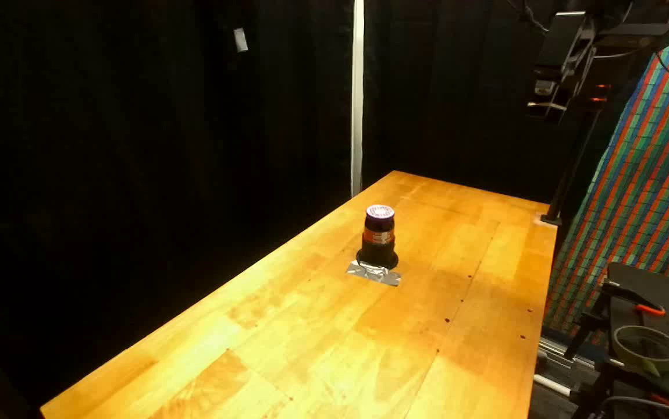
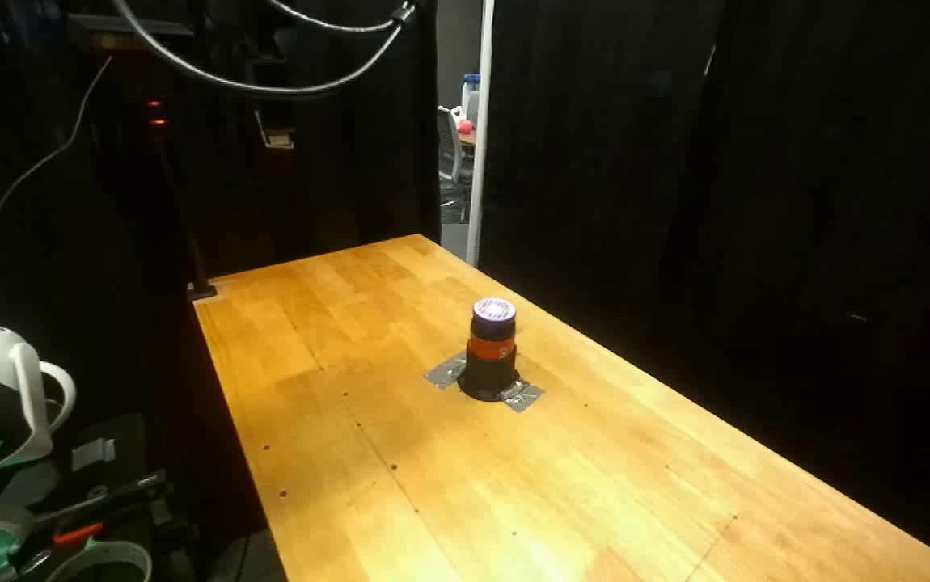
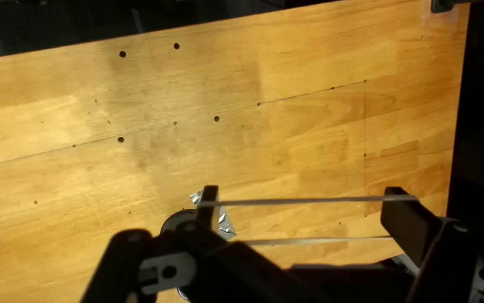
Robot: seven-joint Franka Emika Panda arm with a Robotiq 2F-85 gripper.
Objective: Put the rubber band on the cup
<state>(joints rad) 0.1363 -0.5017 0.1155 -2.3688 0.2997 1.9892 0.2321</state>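
The gripper (image 3: 302, 197) is hanging above the wooden table (image 3: 309, 139), fingers standing wide apart, and the rubber band (image 3: 284, 202) is stretching taut around both! In both exterior views the cup (image 1: 379, 235) is standing upright, silver tape (image 1: 378, 276) touching its base; in the wrist view that base is probably peeking out behind a finger.

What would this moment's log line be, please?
gripper: open | rubber band: stretched across it | cup: upright, tape at base | placement: not yet done
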